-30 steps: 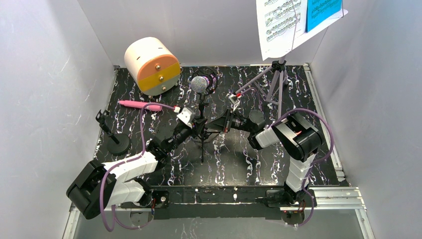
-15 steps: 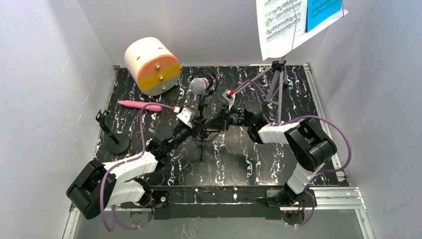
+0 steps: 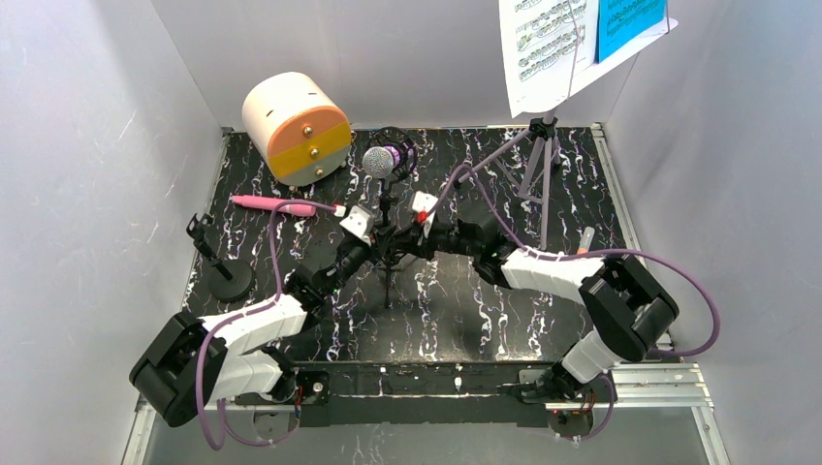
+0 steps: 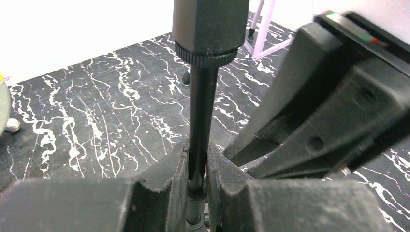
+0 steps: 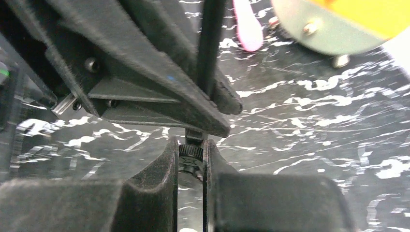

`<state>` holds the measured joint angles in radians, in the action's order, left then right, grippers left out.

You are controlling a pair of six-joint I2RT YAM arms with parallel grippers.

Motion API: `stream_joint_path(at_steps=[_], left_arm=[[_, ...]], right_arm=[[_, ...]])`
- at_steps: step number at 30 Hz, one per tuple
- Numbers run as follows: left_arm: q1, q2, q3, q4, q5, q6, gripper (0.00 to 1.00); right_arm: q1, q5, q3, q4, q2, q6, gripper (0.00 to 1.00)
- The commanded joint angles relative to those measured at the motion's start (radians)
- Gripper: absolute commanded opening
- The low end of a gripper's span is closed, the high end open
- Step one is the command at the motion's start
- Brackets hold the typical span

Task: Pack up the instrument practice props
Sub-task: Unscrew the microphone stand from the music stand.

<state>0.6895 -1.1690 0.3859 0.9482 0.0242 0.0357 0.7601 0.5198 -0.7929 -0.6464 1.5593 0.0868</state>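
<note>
The purple silver-headed microphone [image 3: 379,161] stands on a thin black mic tripod [image 3: 387,283] at the mat's middle. My left gripper [image 3: 378,249] is shut on the tripod's pole [image 4: 200,121], which runs up between its fingers [image 4: 167,179]. From the opposite side my right gripper [image 3: 399,246] is shut on the knurled collar [image 5: 190,153] lower on the same tripod. The pink toy microphone [image 3: 272,203] lies flat to the left. At the back right the lilac music rack [image 3: 539,160] stands on its tripod legs, holding a white page [image 3: 543,48] and a blue page [image 3: 628,23].
A cream cylinder box [image 3: 296,126] with an orange-grey face lies at the back left. A second black stand on a round base [image 3: 229,279] stands near the left wall. White walls close in the mat [image 3: 456,320] on three sides.
My right arm has swung its elbow out to the right and turned its gripper at the tripod. The microphone head has shifted slightly left. The left arm has barely moved.
</note>
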Motion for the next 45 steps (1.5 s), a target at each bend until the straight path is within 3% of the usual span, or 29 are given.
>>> stream_joint_path(at_steps=[1, 12, 16, 19, 23, 27, 34, 38, 45], left_arm=[[0.024, 0.002, -0.01, -0.002, 0.07, 0.032, 0.0], [0.024, 0.006, -0.015, -0.003, 0.048, 0.032, 0.0], [0.024, 0.004, -0.013, -0.003, 0.04, 0.034, 0.0], [0.024, 0.0, -0.013, -0.004, 0.033, 0.036, 0.0], [0.024, 0.002, -0.016, -0.003, 0.024, 0.032, 0.0], [0.023, 0.004, -0.018, -0.003, 0.019, 0.028, 0.0], [0.023, 0.0, -0.018, -0.003, 0.024, 0.022, 0.0], [0.023, 0.002, -0.019, -0.003, 0.022, 0.018, 0.0], [0.023, 0.003, -0.019, -0.003, 0.028, 0.015, 0.0]], right_arm=[[0.085, -0.356, 0.062, 0.08, 0.016, 0.468, 0.01], [0.282, -0.785, 0.144, -0.113, 0.108, 1.164, 0.01], [0.324, -0.946, 0.18, -0.356, 0.199, 1.422, 0.01], [0.331, -0.982, 0.211, -0.532, 0.267, 1.529, 0.01], [0.344, -1.011, 0.186, -0.568, 0.303, 1.435, 0.01], [0.348, -0.994, 0.157, -0.471, 0.268, 1.232, 0.04], [0.349, -0.966, 0.151, -0.384, 0.205, 0.962, 0.44], [0.344, -0.941, 0.153, -0.307, 0.161, 0.769, 0.61], [0.3, -0.765, 0.178, -0.197, 0.058, 0.382, 0.71]])
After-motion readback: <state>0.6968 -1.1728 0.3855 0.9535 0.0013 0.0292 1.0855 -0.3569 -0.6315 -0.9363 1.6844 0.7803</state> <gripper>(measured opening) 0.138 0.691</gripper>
